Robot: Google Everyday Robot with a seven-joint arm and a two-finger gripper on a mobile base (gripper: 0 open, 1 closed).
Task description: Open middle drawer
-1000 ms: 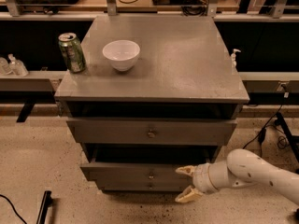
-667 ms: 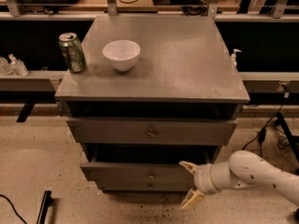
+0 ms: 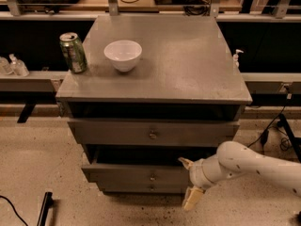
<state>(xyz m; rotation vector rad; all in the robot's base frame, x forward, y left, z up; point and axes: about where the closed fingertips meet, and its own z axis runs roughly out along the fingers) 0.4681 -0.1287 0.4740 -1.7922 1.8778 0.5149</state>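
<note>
The gripper point(image 3: 187, 181), its fingers spread apart, sat in front of the right end of the middle drawer point(image 3: 122, 174) and covered that part of its front. The inside of that drawer lay in deep shadow, so nothing in it could be made out. The lowest drawer point(image 3: 127, 188) showed only as a thin strip beneath it. The arm point(image 3: 256, 164) ran off the right edge. The print on the can point(image 3: 73, 52) on the desk point(image 3: 188, 55) was too blurred to read. Clear bottles point(image 3: 13, 65) were cut off at the left edge, and a black bar point(image 3: 45, 208) at the bottom edge.
</note>
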